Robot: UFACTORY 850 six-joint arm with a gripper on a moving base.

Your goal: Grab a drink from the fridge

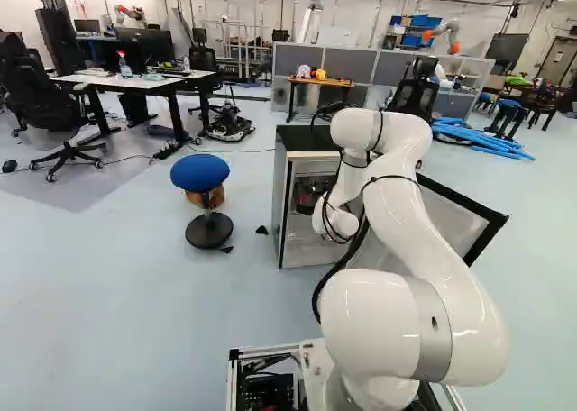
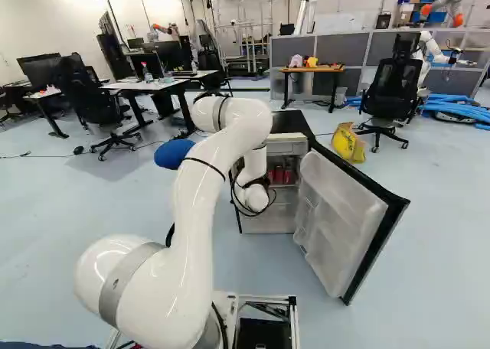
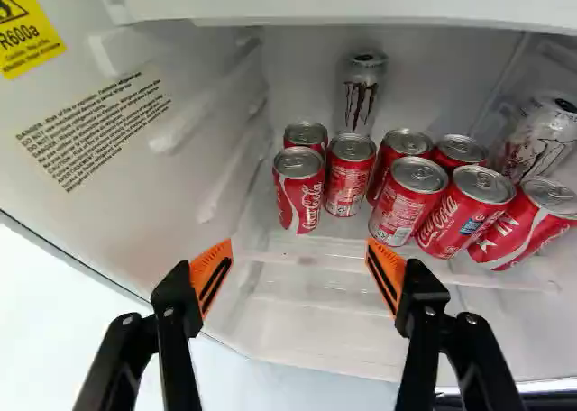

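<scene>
Right base view: blue stool; arm extended to the fridge; door swung open.

Wrist view, interior: the side wall bears a yellow warning label with a triangle symbol and, below it, a block of small black print. The pincer is set wide, orange pads apart, short of the shelf's front edge. Drinks stand on the shelf: eight short red cans, several with white script; a tall can with dark jagged marks, near the rear edge; one red can with a blue patch, near the front edge; beside it, another with a white star; a second tall can near the opposite side wall.
</scene>
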